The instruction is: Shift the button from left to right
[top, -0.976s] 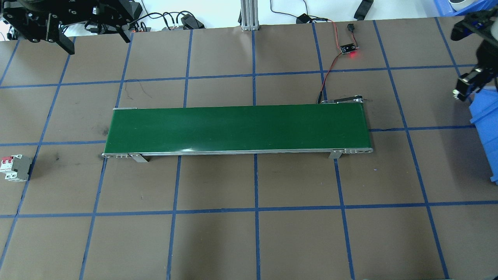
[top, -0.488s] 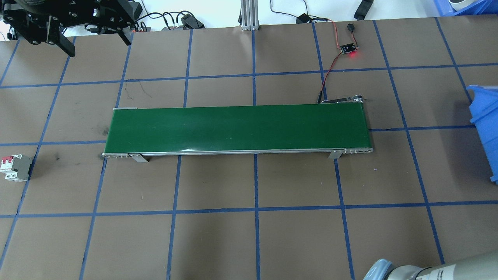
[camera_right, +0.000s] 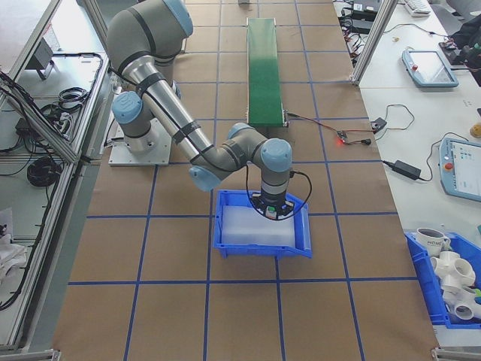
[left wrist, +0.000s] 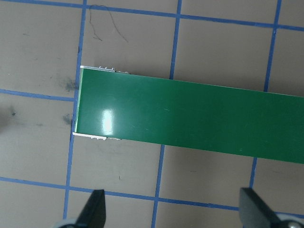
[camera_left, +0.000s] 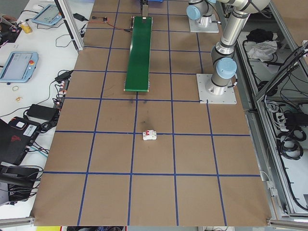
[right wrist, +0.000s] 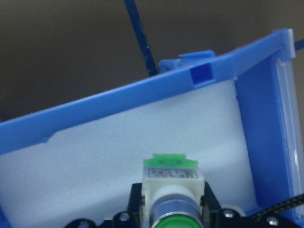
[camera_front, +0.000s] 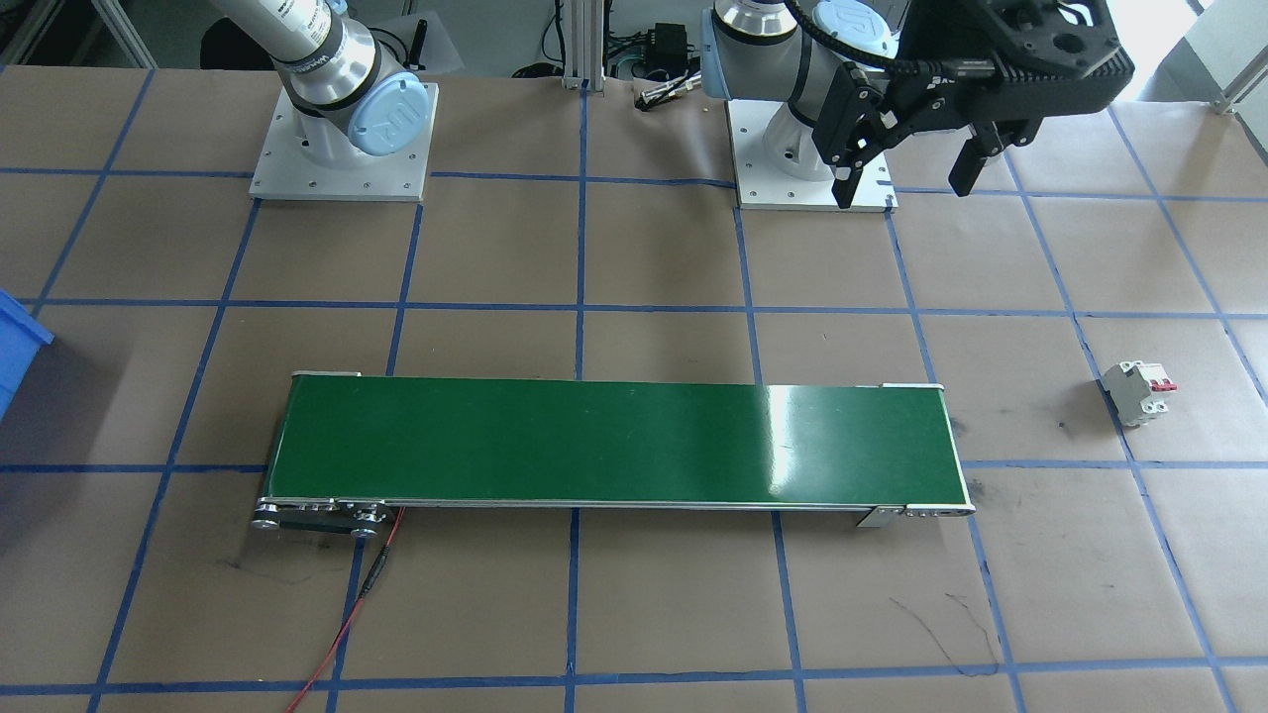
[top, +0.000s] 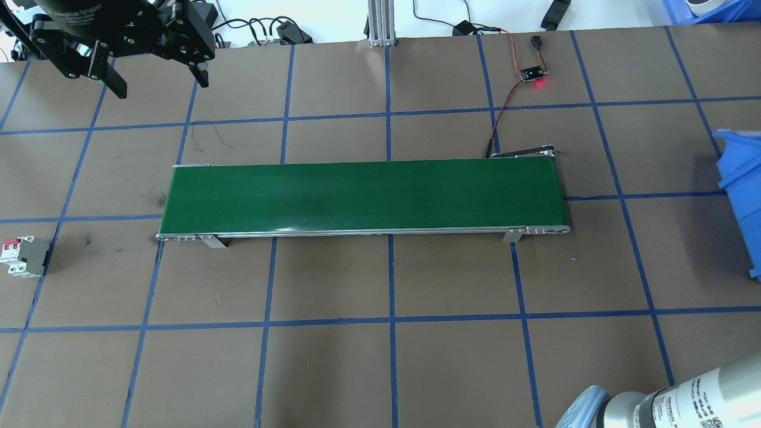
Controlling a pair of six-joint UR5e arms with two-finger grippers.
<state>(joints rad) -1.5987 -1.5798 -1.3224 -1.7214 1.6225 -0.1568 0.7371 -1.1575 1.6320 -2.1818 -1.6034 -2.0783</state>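
The right hand (right wrist: 171, 209) is clamped on the button (right wrist: 170, 190), held over the blue bin (right wrist: 142, 95); the left hand (top: 157, 80) hangs apart; next, likely lower and let go.

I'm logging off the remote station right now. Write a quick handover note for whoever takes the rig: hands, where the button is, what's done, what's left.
Right hand: shut on the button, held over the white foam inside the blue bin at the table's right end.
Left hand: open and empty, high over the far left of the table.
Conveyor belt: nothing on it.
White breaker: on the table at the left, untouched.
Done: button carried across to the bin.
Left: lower it if needed, open the right hand to release it, then pull the arm back.
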